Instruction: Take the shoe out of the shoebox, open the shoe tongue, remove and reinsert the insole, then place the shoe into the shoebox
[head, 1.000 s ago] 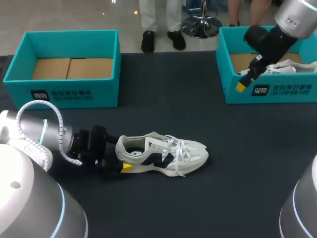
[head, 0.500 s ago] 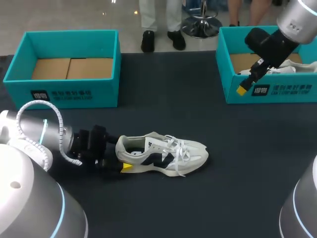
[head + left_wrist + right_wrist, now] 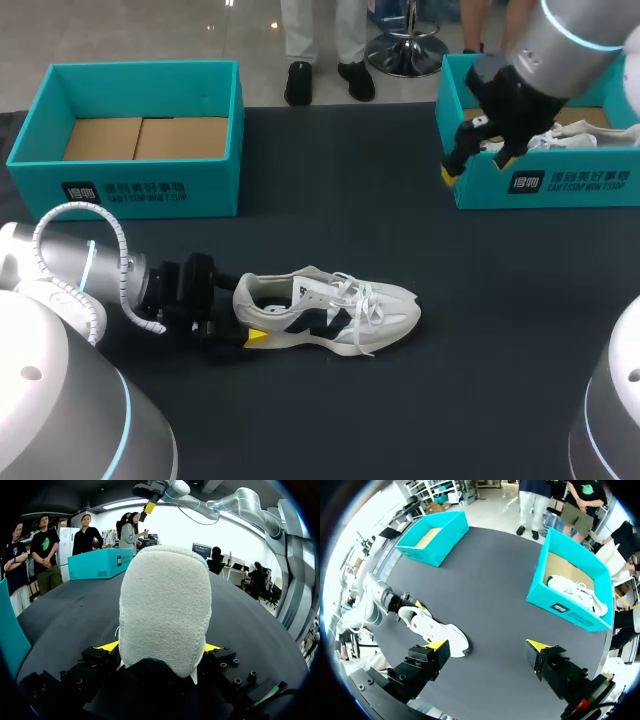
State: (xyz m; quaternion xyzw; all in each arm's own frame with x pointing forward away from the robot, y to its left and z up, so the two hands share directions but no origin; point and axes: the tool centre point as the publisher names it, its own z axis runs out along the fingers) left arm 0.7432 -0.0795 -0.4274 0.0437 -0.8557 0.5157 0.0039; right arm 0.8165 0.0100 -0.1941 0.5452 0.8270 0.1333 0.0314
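A white sneaker [image 3: 330, 310] with a dark side mark lies on its sole on the black table, toe pointing right. My left gripper [image 3: 240, 325] is at its heel, a yellow-tipped finger against each side. In the left wrist view the fuzzy heel [image 3: 165, 610] fills the space between the two yellow tips, so the gripper [image 3: 161, 647] is shut on it. My right gripper [image 3: 462, 160] hangs open and holds nothing at the left front corner of the right teal shoebox [image 3: 560, 185]. From the right wrist view the sneaker [image 3: 437, 627] lies off to the left of the right gripper [image 3: 487, 647].
A second teal shoebox [image 3: 130, 190], with only cardboard inside, stands at the back left. Another white shoe [image 3: 585, 135] lies in the right box. Bare black tabletop stretches between the boxes and in front of the sneaker.
My right arm has swung left, carrying its open gripper from over the right box's front wall to its left corner. The left gripper and the sneaker have stayed put.
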